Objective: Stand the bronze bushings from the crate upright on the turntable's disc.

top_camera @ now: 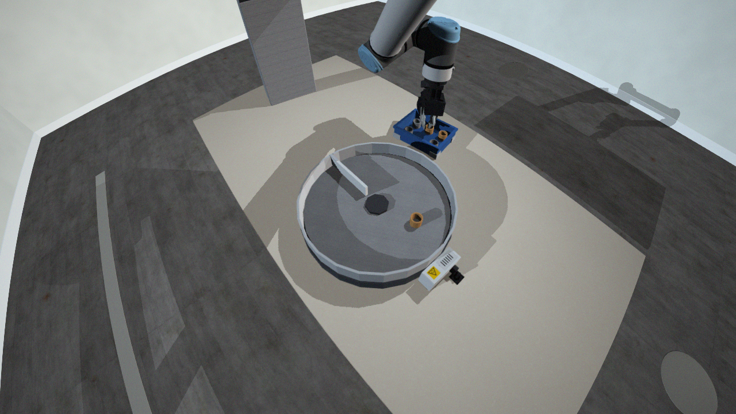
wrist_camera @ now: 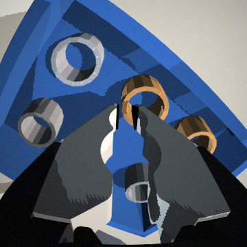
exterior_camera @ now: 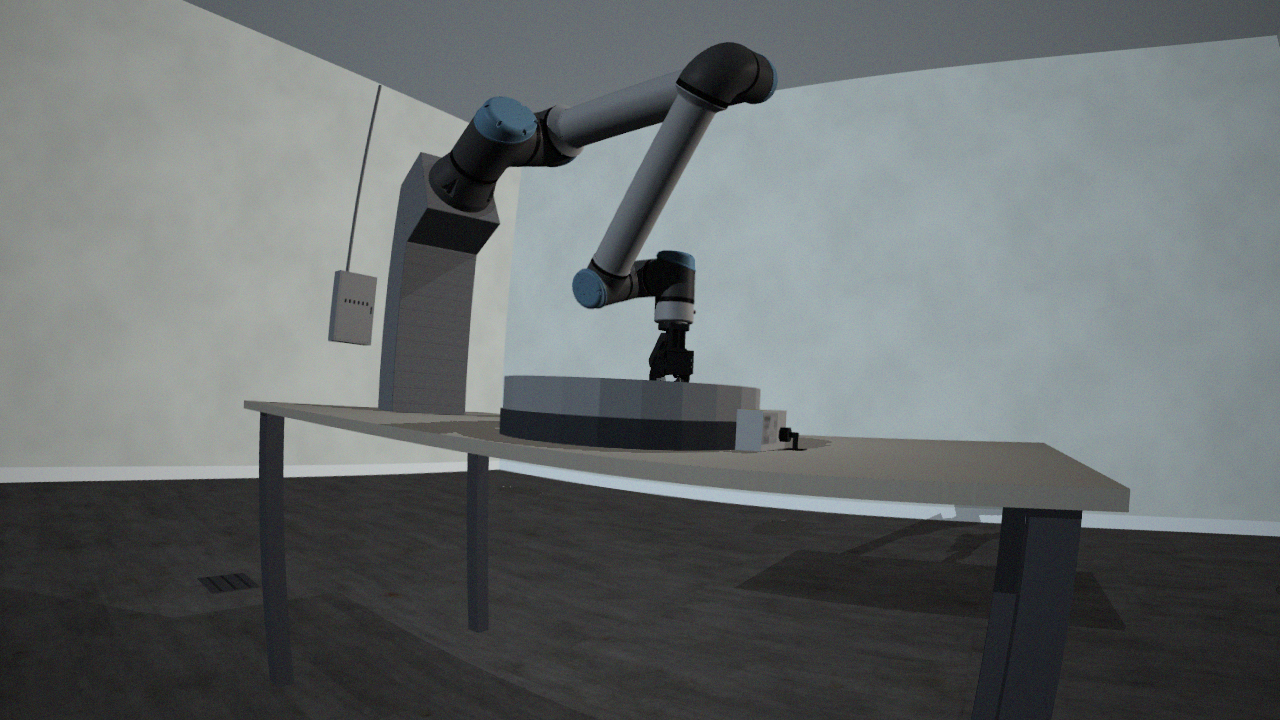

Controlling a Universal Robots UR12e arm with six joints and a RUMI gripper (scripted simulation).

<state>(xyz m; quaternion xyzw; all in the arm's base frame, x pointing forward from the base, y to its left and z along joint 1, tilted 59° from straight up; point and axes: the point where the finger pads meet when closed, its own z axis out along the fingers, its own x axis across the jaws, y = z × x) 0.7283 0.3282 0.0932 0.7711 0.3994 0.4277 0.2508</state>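
Note:
My gripper [top_camera: 427, 123] [exterior_camera: 669, 379] [wrist_camera: 125, 106] is over the blue crate [top_camera: 411, 142] [wrist_camera: 154, 41], jaws nearly together with a narrow gap, holding nothing. The jaw tips overlap the near edge of one bronze bushing [top_camera: 429, 129] [wrist_camera: 140, 82] in the wrist view; contact cannot be told. A second bronze bushing [top_camera: 443, 134] [wrist_camera: 195, 123] is in the crate, partly behind the right jaw. Steel bushings [top_camera: 417, 122] [wrist_camera: 48, 110] are also in the crate; one [wrist_camera: 137, 175] shows between the jaws. A third bronze bushing [top_camera: 416, 222] stands upright on the disc [top_camera: 360, 241], away from the hub [top_camera: 376, 204].
The turntable's raised wall [top_camera: 378, 275] [exterior_camera: 572, 394] surrounds the disc, close to the crate. A white vane [top_camera: 351, 177] reaches from this wall towards the hub. A white box [top_camera: 429, 282] [exterior_camera: 754, 431] with a black knob is at the turntable's outer side.

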